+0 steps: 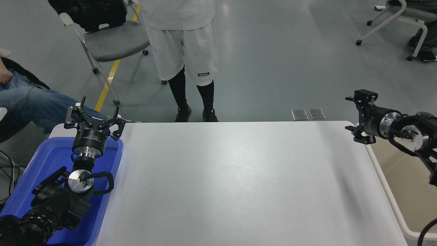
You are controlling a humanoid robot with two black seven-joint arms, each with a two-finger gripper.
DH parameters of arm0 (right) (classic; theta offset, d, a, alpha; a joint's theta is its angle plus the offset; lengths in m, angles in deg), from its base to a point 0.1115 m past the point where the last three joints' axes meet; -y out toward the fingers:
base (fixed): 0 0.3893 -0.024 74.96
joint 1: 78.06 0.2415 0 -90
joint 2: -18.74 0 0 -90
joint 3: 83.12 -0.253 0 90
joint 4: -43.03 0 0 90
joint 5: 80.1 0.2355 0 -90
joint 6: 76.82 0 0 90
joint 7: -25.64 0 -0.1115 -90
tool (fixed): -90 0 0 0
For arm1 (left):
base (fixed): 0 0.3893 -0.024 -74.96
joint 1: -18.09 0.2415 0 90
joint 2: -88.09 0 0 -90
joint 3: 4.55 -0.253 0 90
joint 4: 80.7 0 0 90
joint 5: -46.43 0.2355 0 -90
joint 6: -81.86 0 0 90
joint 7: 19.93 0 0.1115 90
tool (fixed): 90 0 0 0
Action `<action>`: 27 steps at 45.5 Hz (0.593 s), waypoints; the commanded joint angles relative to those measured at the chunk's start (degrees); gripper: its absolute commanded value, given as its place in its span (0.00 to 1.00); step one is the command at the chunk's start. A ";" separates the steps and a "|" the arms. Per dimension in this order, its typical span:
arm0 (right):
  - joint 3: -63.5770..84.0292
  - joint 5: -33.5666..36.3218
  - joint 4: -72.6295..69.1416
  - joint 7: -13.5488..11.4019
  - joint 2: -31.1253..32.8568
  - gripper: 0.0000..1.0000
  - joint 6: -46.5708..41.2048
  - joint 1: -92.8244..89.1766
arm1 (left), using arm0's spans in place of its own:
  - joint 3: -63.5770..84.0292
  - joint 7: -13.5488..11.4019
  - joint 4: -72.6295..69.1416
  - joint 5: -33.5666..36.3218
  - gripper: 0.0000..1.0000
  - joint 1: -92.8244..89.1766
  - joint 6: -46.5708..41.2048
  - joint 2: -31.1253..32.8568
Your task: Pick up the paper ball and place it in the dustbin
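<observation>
Dustbin [403, 177] cropped at right edge, its inside perhaps partly behind right arm [409, 131]

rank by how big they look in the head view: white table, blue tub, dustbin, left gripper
1. white table, by far the largest
2. blue tub and dustbin: unsure, both are cut off by the frame and partly covered by arms
3. left gripper, smallest

— What sits off the table's [232, 177] left edge?
— A blue tub [41, 160].
— And past the far edge?
— A person in white shorts [182, 54], beside a grey chair [112, 41].
</observation>
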 commanded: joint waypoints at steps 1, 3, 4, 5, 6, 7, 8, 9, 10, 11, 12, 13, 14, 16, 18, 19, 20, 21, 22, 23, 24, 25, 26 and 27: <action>-10.36 1.26 0.58 16.02 -6.46 1.00 3.66 -6.49 | 0.00 0.00 0.00 0.00 0.99 0.00 0.01 0.00; -10.62 1.52 0.84 20.59 -7.08 1.00 4.37 -7.10 | 0.00 0.00 0.00 0.00 0.99 0.00 0.01 0.00; -10.62 1.87 0.93 22.27 -7.43 1.00 4.46 -7.45 | 0.00 0.00 0.00 0.00 0.99 0.00 0.01 0.00; -10.62 2.49 1.10 23.59 -7.69 1.00 4.46 -7.81 | 0.00 0.00 0.00 0.00 0.99 0.00 0.01 0.00; -10.62 3.36 1.11 24.65 -8.04 1.00 4.46 -8.16 | 0.00 0.00 -0.09 0.00 0.99 0.00 0.01 0.00; -10.45 4.15 1.11 25.35 -8.48 1.00 4.28 -8.60 | 0.00 0.00 0.00 0.00 0.99 0.00 0.01 0.00; -10.27 4.95 1.19 25.88 -8.92 1.00 4.20 -8.95 | 0.00 0.00 0.00 0.00 0.99 0.00 0.01 0.00; -10.27 5.56 1.28 26.32 -9.36 1.00 4.19 -9.30 | 0.00 0.00 0.00 0.00 0.99 0.00 0.01 0.00; -10.27 5.92 1.37 26.50 -9.80 1.00 4.19 -9.65 | 0.00 0.00 0.00 0.00 0.99 0.00 0.01 0.00; -10.36 6.27 1.46 26.59 -10.06 1.00 4.28 -9.74 | 0.00 0.00 0.00 0.00 0.99 0.00 0.01 0.00; -10.53 6.45 1.55 26.85 -10.33 1.00 4.28 -9.92 | 0.00 0.00 0.00 0.00 0.99 0.00 0.01 0.00; -10.62 6.71 1.72 27.20 -10.59 1.00 4.28 -10.01 | 0.00 0.00 0.00 0.00 0.99 0.00 0.01 0.00; -10.62 7.23 1.98 27.73 -10.94 1.00 4.28 -10.18 | 0.00 0.00 0.00 0.00 0.99 0.00 0.01 0.00; -10.36 9.08 2.07 29.92 -11.65 1.00 4.11 -10.44 | 0.00 0.00 0.00 0.00 0.99 0.00 0.01 0.00; -10.19 10.48 2.16 31.68 -11.91 1.00 3.93 -10.71 | 0.00 0.00 0.00 0.00 0.99 0.00 0.01 0.00; -10.10 10.84 2.16 32.47 -12.00 1.00 3.84 -10.80 | 0.00 0.00 0.00 0.00 0.99 0.00 0.01 0.00; -10.10 10.93 2.16 33.09 -12.09 1.00 3.84 -10.88 | 0.00 0.00 0.00 0.00 0.99 0.00 0.01 0.00; -10.01 10.93 2.16 33.53 -12.18 1.00 3.84 -10.89 | 0.00 0.00 0.00 0.00 0.99 0.00 0.01 0.00; -10.10 10.93 2.16 33.97 -12.26 1.00 3.84 -10.89 | 0.00 0.00 0.00 0.00 0.99 0.00 0.01 0.00; -10.10 11.02 2.16 34.24 -12.53 1.00 3.84 -10.89 | 0.00 0.00 0.00 0.00 0.99 0.00 0.01 0.00; -10.01 11.02 2.16 34.32 -12.79 1.00 3.84 -10.89 | 0.00 0.00 0.00 0.00 0.99 0.00 0.01 0.00; -10.01 11.02 2.07 34.41 -12.88 1.00 3.84 -10.89 | 0.00 0.00 0.00 0.00 0.99 0.00 0.01 0.00; -10.01 11.02 1.99 34.41 -12.97 1.00 3.76 -10.89 | 0.00 0.00 0.00 0.00 0.99 0.00 0.01 0.00; -9.92 11.02 1.72 34.41 -13.05 1.00 3.76 -10.89 | 0.00 0.00 0.00 0.00 0.99 0.00 0.01 0.00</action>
